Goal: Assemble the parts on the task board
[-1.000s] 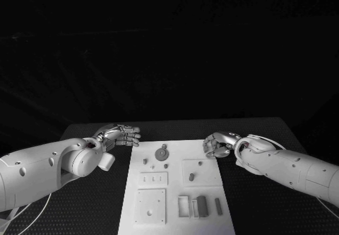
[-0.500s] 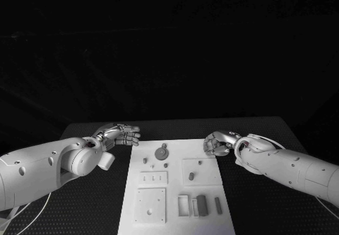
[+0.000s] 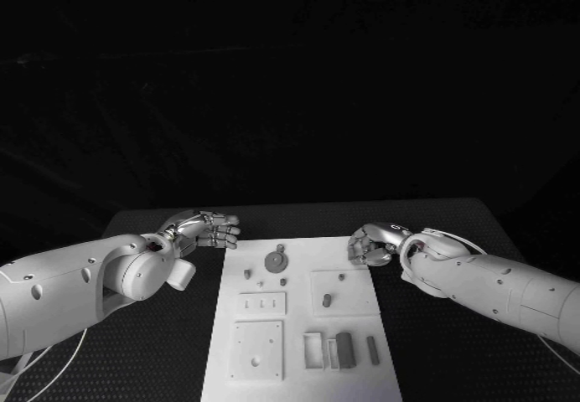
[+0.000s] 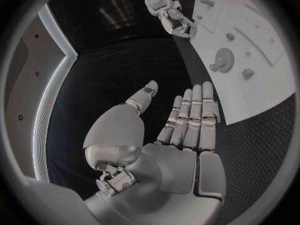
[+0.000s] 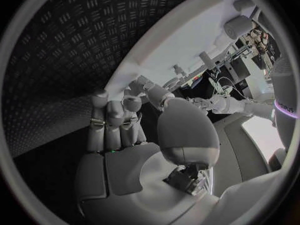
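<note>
The white task board (image 3: 302, 322) lies in the middle of the table. Grey parts sit on it: a round disc (image 3: 276, 263) near the far end, an oval piece (image 3: 326, 300) on a square plate, and dark bars (image 3: 346, 351) near the front. My left hand (image 3: 205, 228) hovers just off the board's far left corner with fingers straight and apart, holding nothing; its bare palm (image 4: 187, 135) faces the board (image 4: 262, 85). My right hand (image 3: 372, 245) hangs at the board's far right corner, fingers (image 5: 115, 117) curled in toward the thumb with nothing visible in them.
The black textured table (image 3: 145, 352) runs on both sides of the board. A small peg (image 3: 248, 274) and a small piece (image 3: 281, 249) stand near the disc. A thin bar (image 3: 372, 352) lies by the board's right edge.
My right hand has stayed where it was, still curled. The left hand and the parts have not moved.
</note>
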Action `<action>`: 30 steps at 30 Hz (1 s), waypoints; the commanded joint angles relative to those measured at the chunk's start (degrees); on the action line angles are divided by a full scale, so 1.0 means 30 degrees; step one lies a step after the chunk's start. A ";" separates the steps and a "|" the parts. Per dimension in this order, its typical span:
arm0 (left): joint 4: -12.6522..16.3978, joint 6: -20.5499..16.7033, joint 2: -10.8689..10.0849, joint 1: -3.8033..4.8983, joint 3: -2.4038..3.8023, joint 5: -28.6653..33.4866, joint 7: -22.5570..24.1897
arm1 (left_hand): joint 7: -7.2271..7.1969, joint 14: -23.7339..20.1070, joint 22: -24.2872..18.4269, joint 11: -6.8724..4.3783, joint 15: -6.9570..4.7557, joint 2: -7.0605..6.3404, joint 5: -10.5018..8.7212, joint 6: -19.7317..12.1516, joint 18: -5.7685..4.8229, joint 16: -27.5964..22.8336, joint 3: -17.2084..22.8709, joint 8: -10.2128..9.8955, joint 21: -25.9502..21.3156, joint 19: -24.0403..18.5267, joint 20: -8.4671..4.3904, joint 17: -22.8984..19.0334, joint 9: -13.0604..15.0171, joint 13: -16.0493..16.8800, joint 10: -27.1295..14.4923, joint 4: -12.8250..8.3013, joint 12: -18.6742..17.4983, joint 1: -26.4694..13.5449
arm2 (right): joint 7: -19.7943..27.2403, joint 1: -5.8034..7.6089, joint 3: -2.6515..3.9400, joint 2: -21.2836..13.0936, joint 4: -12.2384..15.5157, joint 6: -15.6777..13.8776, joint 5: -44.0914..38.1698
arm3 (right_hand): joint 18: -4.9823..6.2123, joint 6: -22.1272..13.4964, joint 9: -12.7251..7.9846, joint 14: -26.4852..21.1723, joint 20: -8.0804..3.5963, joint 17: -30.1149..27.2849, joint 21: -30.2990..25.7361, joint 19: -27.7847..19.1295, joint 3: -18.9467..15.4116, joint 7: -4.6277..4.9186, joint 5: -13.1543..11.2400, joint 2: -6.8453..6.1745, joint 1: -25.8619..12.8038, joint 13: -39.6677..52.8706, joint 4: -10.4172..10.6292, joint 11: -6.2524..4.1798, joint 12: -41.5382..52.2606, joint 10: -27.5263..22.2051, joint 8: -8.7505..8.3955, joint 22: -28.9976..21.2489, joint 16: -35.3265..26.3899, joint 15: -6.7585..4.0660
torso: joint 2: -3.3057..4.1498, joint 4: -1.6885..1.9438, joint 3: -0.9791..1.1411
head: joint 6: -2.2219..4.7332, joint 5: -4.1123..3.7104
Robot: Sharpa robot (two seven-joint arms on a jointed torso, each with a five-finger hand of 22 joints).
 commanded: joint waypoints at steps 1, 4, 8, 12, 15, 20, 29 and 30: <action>0.0054 0.0308 0.0020 0.0009 0.0015 -0.0059 0.0133 | 0.0939 0.0106 0.0013 0.0106 -0.0010 0.0066 0.0078 0.0116 0.0164 -0.0108 -0.0116 0.0013 -0.0075 0.0111 -0.0033 0.0020 -0.0034 -0.0024 -0.0034 0.0006 -0.0137 -0.0107 | -0.0073 -0.0044 -0.0003 0.0047 -0.0004 -0.0112 -0.0137 | 0.0364 -0.0095 0.0008 0.0108 -0.0029 0.0029 0.0068 0.0113 -0.0009 0.0014 0.0037 0.0071 -0.0121 0.0003 -0.0125 -0.0024 0.0107 0.0092 -0.0038 0.0316 0.0122 -0.0032 | 0.0009 0.0016 -0.0008 | -0.0018 -0.0001; 0.0047 0.0284 0.0009 0.0009 0.0015 -0.0059 0.0136 | 0.0942 0.0106 0.0014 0.0106 -0.0010 0.0064 0.0078 0.0114 0.0164 -0.0110 -0.0117 0.0011 -0.0077 0.0111 -0.0033 0.0022 -0.0036 -0.0024 -0.0034 0.0005 -0.0141 -0.0108 | -0.0154 -0.0059 -0.0003 0.0058 -0.0017 -0.0161 -0.0137 | 0.0364 -0.0272 -0.0023 0.0083 -0.0029 0.0029 0.0058 0.0105 -0.0020 0.0074 0.0042 -0.0035 -0.0184 -0.0006 -0.0102 0.0031 0.0090 0.0059 -0.0160 0.0309 0.0106 0.0006 | 0.0005 0.0016 -0.0011 | -0.0047 0.0006; 0.0052 0.0279 -0.0002 0.0009 0.0015 -0.0059 0.0127 | 0.0946 0.0106 0.0014 0.0108 -0.0010 0.0060 0.0078 0.0110 0.0164 -0.0113 -0.0119 0.0008 -0.0079 0.0110 -0.0033 0.0024 -0.0037 -0.0025 -0.0034 0.0003 -0.0147 -0.0108 | -0.0251 -0.0068 -0.0003 0.0067 -0.0002 -0.0114 -0.0137 | 0.0364 -0.0381 -0.0040 0.0059 -0.0024 0.0029 0.0048 0.0093 -0.0020 0.0119 0.0043 -0.0108 -0.0238 -0.0011 -0.0064 0.0074 0.0077 0.0027 -0.0239 0.0304 0.0093 0.0047 | -0.0006 0.0015 -0.0020 | -0.0050 -0.0003; 0.0063 0.0279 -0.0005 0.0009 0.0015 -0.0061 0.0127 | 0.0951 0.0106 0.0014 0.0109 -0.0010 0.0056 0.0078 0.0104 0.0165 -0.0117 -0.0120 0.0003 -0.0082 0.0110 -0.0034 0.0026 -0.0040 -0.0026 -0.0037 -0.0001 -0.0154 -0.0107 | -0.0318 -0.0077 -0.0003 0.0067 0.0022 -0.0053 -0.0137 | 0.0364 -0.0475 -0.0053 0.0041 -0.0017 0.0032 0.0042 0.0087 -0.0031 0.0154 0.0040 -0.0189 -0.0298 -0.0014 -0.0026 0.0109 0.0071 0.0000 -0.0305 0.0302 0.0085 0.0078 | -0.0010 0.0011 -0.0019 | -0.0057 -0.0009; 0.0069 0.0268 -0.0022 0.0009 0.0015 -0.0061 0.0129 | 0.0959 0.0107 0.0014 0.0111 -0.0010 0.0052 0.0078 0.0096 0.0165 -0.0121 -0.0121 -0.0003 -0.0085 0.0111 -0.0034 0.0029 -0.0043 -0.0027 -0.0040 -0.0006 -0.0163 -0.0103 | -0.0364 -0.0092 -0.0003 0.0065 0.0049 -0.0057 -0.0135 | 0.0364 -0.0535 -0.0060 0.0031 -0.0013 0.0035 0.0038 0.0084 -0.0035 0.0177 0.0040 -0.0238 -0.0339 -0.0014 0.0007 0.0131 0.0072 -0.0014 -0.0349 0.0300 0.0082 0.0099 | -0.0010 0.0001 -0.0020 | -0.0051 -0.0013; 0.0080 0.0275 -0.0027 0.0009 0.0015 -0.0061 0.0122 | 0.0966 0.0107 0.0015 0.0114 -0.0010 0.0051 0.0078 0.0089 0.0165 -0.0126 -0.0121 -0.0009 -0.0088 0.0112 -0.0035 0.0033 -0.0047 -0.0028 -0.0041 -0.0009 -0.0173 -0.0101 | -0.0448 -0.0104 -0.0003 0.0087 0.0064 -0.0223 0.0011 | 0.0364 -0.0494 -0.0040 0.0040 -0.0015 0.0043 0.0046 0.0102 -0.0018 0.0181 0.0044 -0.0201 -0.0370 -0.0008 0.0069 0.0137 0.0087 -0.0013 -0.0336 0.0300 0.0095 0.0113 | -0.0007 -0.0007 -0.0012 | -0.0042 -0.0028; 0.0072 0.0253 -0.0027 0.0009 0.0015 -0.0063 0.0122 | 0.0973 0.0108 0.0015 0.0116 -0.0010 0.0051 0.0078 0.0082 0.0165 -0.0133 -0.0122 -0.0015 -0.0092 0.0113 -0.0034 0.0037 -0.0050 -0.0028 -0.0041 -0.0011 -0.0183 -0.0100 | -0.0690 -0.0108 -0.0003 0.0146 0.0067 -0.0320 -0.0016 | 0.0364 -0.0068 0.0111 0.0128 -0.0065 0.0071 0.0102 0.0173 0.0151 0.0065 0.0064 0.0110 -0.0283 0.0013 0.0181 0.0033 0.0175 0.0079 -0.0138 0.0317 0.0160 0.0041 | -0.0009 0.0012 -0.0011 | -0.0044 -0.0047; 0.0074 0.0259 -0.0027 0.0009 0.0015 -0.0065 0.0118 | 0.0974 0.0108 0.0016 0.0116 -0.0010 0.0052 0.0078 0.0082 0.0165 -0.0133 -0.0122 -0.0015 -0.0093 0.0113 -0.0034 0.0038 -0.0051 -0.0028 -0.0041 -0.0011 -0.0184 -0.0100 | -0.0699 -0.0108 -0.0003 0.0146 0.0073 -0.0322 -0.0023 | 0.0364 0.0006 0.0138 0.0135 -0.0074 0.0072 0.0107 0.0176 0.0199 0.0041 0.0064 0.0148 -0.0227 0.0012 0.0159 0.0011 0.0179 0.0086 -0.0103 0.0320 0.0163 0.0023 | -0.0009 0.0012 -0.0011 | -0.0044 -0.0047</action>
